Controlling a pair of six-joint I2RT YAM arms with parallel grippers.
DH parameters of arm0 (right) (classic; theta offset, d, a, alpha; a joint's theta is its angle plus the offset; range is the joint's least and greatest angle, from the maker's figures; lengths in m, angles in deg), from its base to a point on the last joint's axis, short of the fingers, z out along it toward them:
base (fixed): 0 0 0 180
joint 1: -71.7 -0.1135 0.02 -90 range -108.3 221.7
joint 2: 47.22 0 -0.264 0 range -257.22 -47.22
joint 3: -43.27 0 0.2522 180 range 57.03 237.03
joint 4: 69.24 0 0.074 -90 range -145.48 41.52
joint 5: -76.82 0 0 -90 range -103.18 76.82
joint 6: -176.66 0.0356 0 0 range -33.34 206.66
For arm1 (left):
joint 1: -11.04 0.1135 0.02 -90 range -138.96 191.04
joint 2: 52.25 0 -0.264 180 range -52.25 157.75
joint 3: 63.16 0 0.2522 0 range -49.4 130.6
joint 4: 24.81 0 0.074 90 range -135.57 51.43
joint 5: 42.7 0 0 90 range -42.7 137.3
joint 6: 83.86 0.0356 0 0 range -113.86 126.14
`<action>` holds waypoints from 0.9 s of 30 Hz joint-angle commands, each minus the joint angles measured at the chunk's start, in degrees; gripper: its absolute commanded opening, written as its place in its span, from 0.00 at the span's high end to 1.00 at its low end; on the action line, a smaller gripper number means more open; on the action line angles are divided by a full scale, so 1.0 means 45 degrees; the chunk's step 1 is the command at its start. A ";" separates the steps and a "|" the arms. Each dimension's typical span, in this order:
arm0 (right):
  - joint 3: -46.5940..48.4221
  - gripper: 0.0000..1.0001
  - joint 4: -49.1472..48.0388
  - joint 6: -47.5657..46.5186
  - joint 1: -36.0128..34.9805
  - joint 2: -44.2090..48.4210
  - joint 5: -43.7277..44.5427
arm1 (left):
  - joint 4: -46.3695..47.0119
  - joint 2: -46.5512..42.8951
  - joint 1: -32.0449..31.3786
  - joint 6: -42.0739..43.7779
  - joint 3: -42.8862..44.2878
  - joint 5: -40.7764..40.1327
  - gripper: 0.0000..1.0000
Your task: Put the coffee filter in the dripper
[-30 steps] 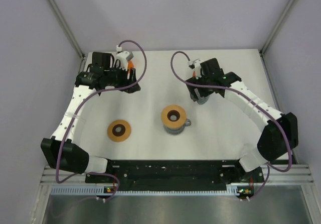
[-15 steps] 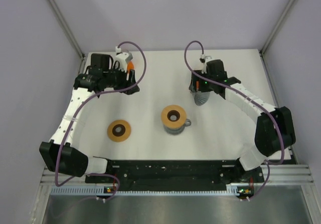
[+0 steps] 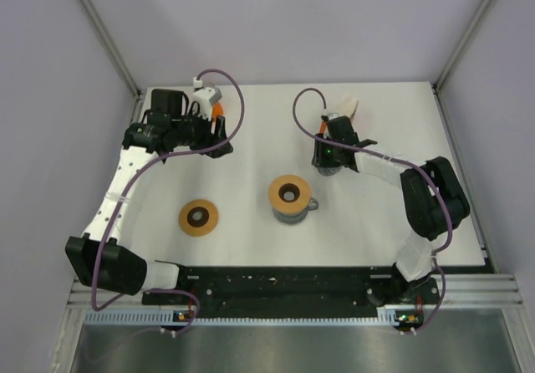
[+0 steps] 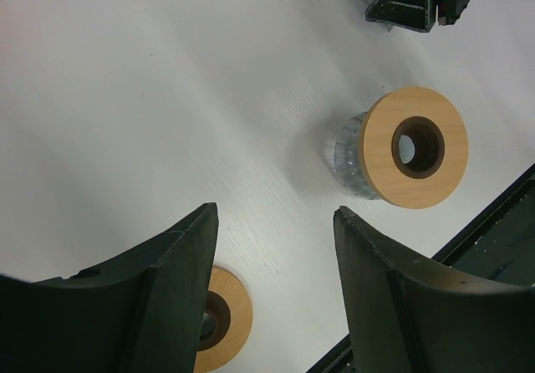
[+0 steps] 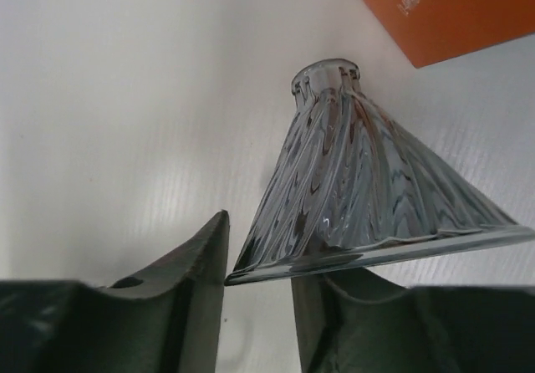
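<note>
White tabletop (image 5: 125, 97) lies under both arms. The right gripper (image 5: 257, 260) pinches the near rim of the glass dripper (image 5: 368, 181), whose cone tapers away from the fingers toward an orange box (image 5: 451, 9). The left gripper (image 4: 276, 256) hangs with fingers apart, holding nothing.

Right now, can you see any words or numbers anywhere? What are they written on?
Orange box: small white print near its edge, too blurred and cut off to read.
Glass dripper: no writing on it.
Nothing else in these views shows any words, numbers or signs.
</note>
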 commanded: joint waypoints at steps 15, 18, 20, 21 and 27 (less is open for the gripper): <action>0.1576 1.00 0.2680 -0.7178 -0.1176 0.3823 0.3311 | -0.0173 -0.0517 0.0019 0.0327 0.0590 0.0981 0.37; 0.1130 1.00 0.2077 -1.0377 -0.2444 0.5522 0.4524 | -0.0428 -0.0439 0.0019 0.0327 0.0922 0.1315 0.37; 0.0428 1.00 0.1549 -1.3190 -0.3518 0.6539 0.4935 | -0.0487 -0.0439 0.0019 0.0308 0.1098 0.1218 0.37; 0.0076 1.00 0.1353 -1.4458 -0.4142 0.6989 0.5111 | -0.0506 -0.0458 0.0019 0.0288 0.1195 0.1160 0.37; -0.1274 1.00 0.1196 -2.0324 -0.7952 0.7463 0.8700 | -0.0974 -0.0653 0.0000 0.0581 0.2093 0.2055 0.35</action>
